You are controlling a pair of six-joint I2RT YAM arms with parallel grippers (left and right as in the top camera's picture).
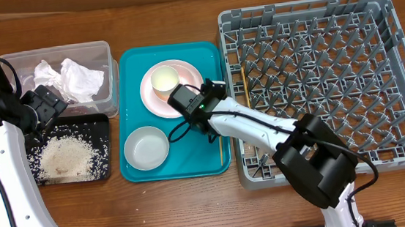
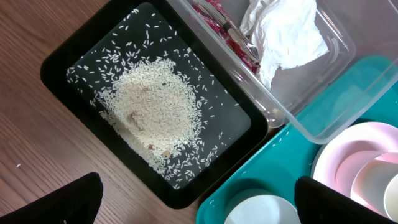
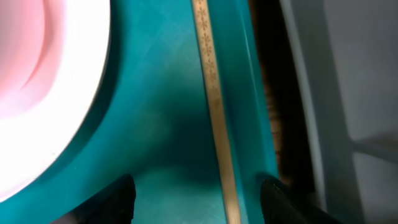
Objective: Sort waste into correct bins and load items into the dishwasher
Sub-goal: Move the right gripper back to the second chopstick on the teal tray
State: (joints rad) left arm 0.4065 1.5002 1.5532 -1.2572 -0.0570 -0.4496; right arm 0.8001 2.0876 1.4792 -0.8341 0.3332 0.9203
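My right gripper point(image 1: 212, 98) point(image 3: 196, 185) hangs low over the right side of the teal tray point(image 1: 206, 150), open. A thin wooden chopstick point(image 3: 214, 106) point(image 1: 223, 152) lies on the tray floor between the fingers, nearer the right one, untouched. Beside it sits the pink plate point(image 1: 153, 99) point(image 3: 37, 74) with the small white cup point(image 1: 164, 78) on it. A white bowl point(image 1: 146, 146) point(image 2: 258, 211) rests at the tray's front left. My left gripper point(image 1: 46, 105) point(image 2: 199, 200) is wide open and empty, high above the black tray point(image 1: 104, 119) point(image 2: 56, 62) holding rice point(image 1: 63, 156) point(image 2: 152, 106).
The clear tub point(image 1: 54, 51) point(image 2: 292, 121) holds white napkins point(image 1: 74, 77) point(image 2: 283, 31) and a red wrapper point(image 2: 217, 22). The grey dish rack point(image 1: 303, 5) stands right of the teal tray, a chopstick point(image 1: 245, 88) lying along its left side. Bare wood surrounds everything.
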